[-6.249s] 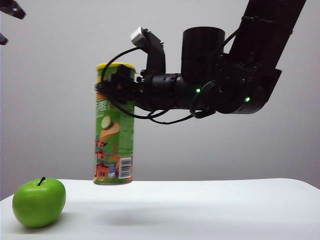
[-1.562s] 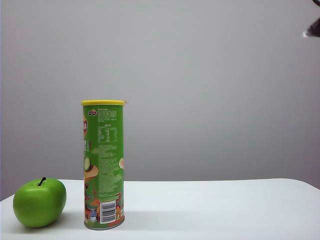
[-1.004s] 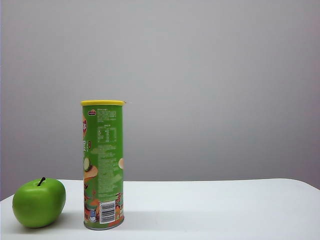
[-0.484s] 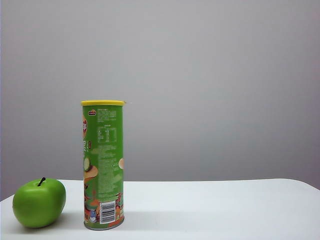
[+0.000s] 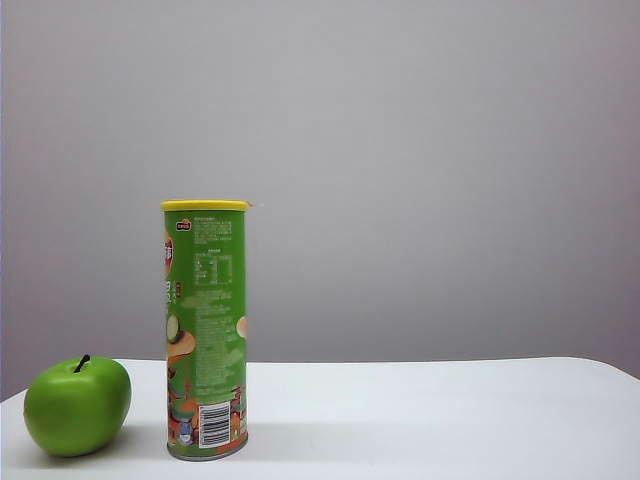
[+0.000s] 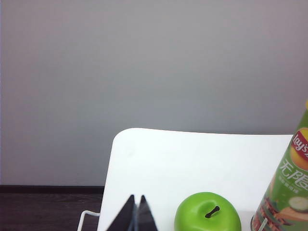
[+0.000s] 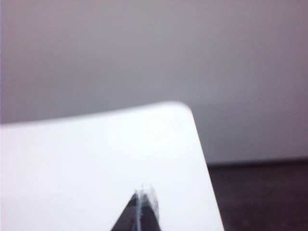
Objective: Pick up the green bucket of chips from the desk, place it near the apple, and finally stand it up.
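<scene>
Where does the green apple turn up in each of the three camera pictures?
Exterior view: the apple sits at lower left, beside the green bucket of chips.
Left wrist view: at the lower edge, between the shut left gripper and the bucket.
Right wrist view: not in it.
Shared landmark: the desk.

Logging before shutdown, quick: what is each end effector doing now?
Left end effector: closed, holding nothing.
Right end effector: closed, holding nothing.

Right claw (image 7: 143, 192) released green bucket of chips (image 5: 205, 330), withdrew; likely shut.
</scene>
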You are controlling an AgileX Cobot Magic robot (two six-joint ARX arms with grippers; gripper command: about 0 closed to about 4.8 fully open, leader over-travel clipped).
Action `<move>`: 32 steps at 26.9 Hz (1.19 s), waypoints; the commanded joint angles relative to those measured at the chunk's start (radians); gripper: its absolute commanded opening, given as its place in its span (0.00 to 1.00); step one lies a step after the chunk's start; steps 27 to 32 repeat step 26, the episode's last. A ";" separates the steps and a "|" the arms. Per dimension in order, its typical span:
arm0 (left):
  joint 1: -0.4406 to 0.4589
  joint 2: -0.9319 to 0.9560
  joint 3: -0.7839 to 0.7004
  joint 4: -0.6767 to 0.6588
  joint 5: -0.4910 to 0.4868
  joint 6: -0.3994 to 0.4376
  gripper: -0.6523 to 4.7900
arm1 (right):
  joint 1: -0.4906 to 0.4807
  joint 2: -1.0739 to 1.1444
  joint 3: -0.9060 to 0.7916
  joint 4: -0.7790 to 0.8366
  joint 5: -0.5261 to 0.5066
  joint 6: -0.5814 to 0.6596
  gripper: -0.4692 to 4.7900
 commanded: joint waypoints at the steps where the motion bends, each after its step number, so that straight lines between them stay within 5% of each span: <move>1: 0.000 0.000 0.004 0.013 0.014 0.006 0.11 | 0.001 0.003 -0.006 -0.012 -0.005 0.017 0.09; 32: 0.000 0.000 0.004 0.024 0.056 -0.042 0.14 | 0.000 0.001 -0.006 -0.012 -0.026 0.027 0.09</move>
